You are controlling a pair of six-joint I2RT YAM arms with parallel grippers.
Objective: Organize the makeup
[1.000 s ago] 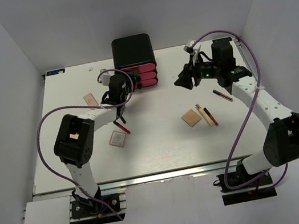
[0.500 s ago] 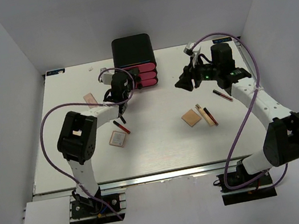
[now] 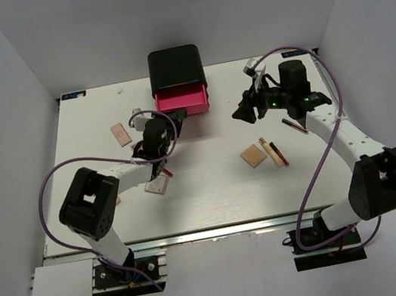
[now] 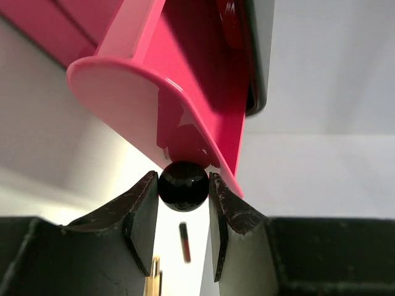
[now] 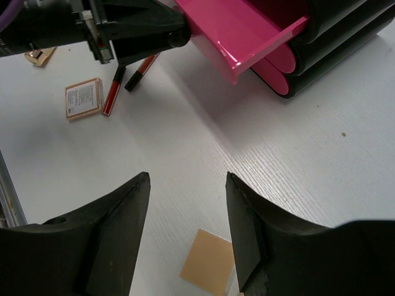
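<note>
My left gripper (image 4: 182,188) is shut on the round black knob (image 4: 182,185) of the top pink drawer (image 4: 185,80), which stands pulled out from the black box (image 3: 176,67). In the top view the left gripper (image 3: 172,123) is at the drawer front (image 3: 183,104). The makeup lies loose on the table: a tan palette (image 3: 120,134), a labelled palette (image 3: 156,187) and a red-and-black stick (image 3: 164,171) on the left. A tan palette (image 3: 253,156), a beige stick (image 3: 266,148) and two more sticks (image 3: 277,155) (image 3: 295,125) lie on the right. My right gripper (image 3: 242,109) is open and empty above the table (image 5: 187,179).
Two lower pink drawers (image 5: 281,68) are shut in the box. The right wrist view shows the tan palette (image 5: 208,264) below its jaws, and the labelled palette (image 5: 83,97) with two sticks (image 5: 112,92) beside my left arm. White walls enclose the table (image 3: 215,199).
My left gripper has drawn back toward the front with the knob, and the top pink drawer has slid out of the box. The right arm has barely moved.
</note>
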